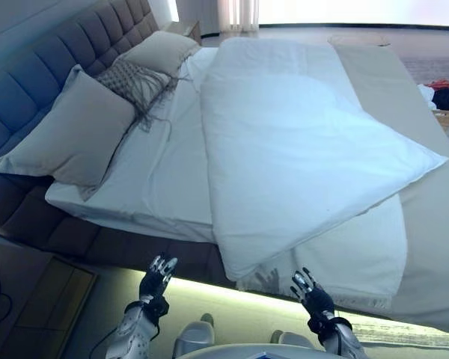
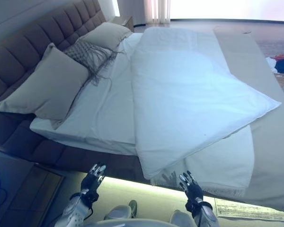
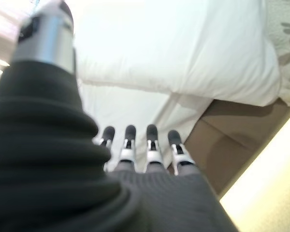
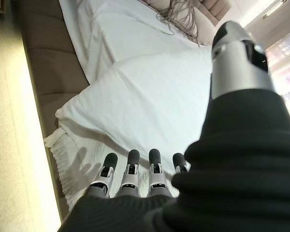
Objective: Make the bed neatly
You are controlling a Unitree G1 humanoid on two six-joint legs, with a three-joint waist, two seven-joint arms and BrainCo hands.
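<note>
At the far left, a grey-brown tufted upholstered headboard (image 1: pixel 56 56) runs along the bed, and a large grey square pillow (image 1: pixel 75 134) leans against it. Beside that pillow lies a small patterned cushion with long dark fringe (image 1: pixel 135 78), then a second plain grey pillow (image 1: pixel 161 51) farther back. Next comes the bare white fitted sheet (image 1: pixel 161 176) over the mattress. Low in front of the bed's side, the left hand (image 1: pixel 157 278) hangs in the air with its fingers (image 3: pixel 128 145) straight and spread, holding nothing and clear of the bedding. The thick white duvet (image 1: pixel 299 149) lies askew across the middle of the bed, one corner drooping over the near edge. To the right of that corner the right hand (image 1: pixel 308 292) hovers, fingers (image 4: pixel 131 170) likewise straight and empty, close to the fringed edge of a white blanket (image 1: pixel 359 262). A beige bedspread (image 1: pixel 426 224) covers the right side.
</note>
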